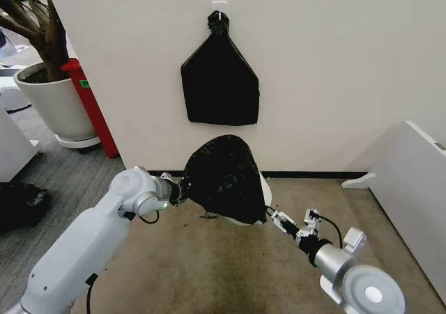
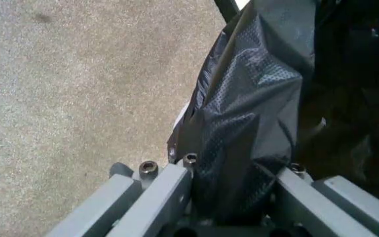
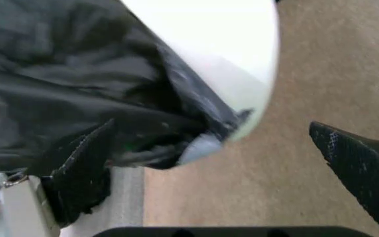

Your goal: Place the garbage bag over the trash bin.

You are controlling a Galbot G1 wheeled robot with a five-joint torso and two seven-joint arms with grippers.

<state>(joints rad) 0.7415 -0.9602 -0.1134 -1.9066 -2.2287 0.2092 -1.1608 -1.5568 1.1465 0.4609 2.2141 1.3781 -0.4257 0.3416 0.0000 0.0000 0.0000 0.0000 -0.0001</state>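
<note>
Firmly closed — left gripper (image 2: 232,207), jaws pinched on a fold of the garbage bag (image 1: 224,178), black crinkled film bunched between the grey fingers (image 2: 156,197) in the left wrist view. Right at that grip, at the bag's near-left edge in the head view, left gripper (image 1: 175,189) pressed against the plastic.

Opposite, across the bag — right gripper (image 1: 274,216), spread wide. One black textured fingertip (image 3: 84,163) against the bag's lower edge, the other well clear over the carpet (image 3: 242,197), nothing clamped between.

Between the two grippers, the trash bin (image 1: 259,201), upright and mostly draped by the bag; only a cream-white sliver of side exposed toward the right gripper. Seen from the right wrist, trash bin (image 3: 216,44) wall bare above, garbage bag (image 3: 64,74) hem bunched at its edge.

Beyond the bag, on the wall (image 1: 334,63), a flat black bundle (image 1: 219,84) hung from a knotted top. Farther off past the left arm, a white plant pot (image 1: 52,105) and a red stand (image 1: 89,105).
</note>
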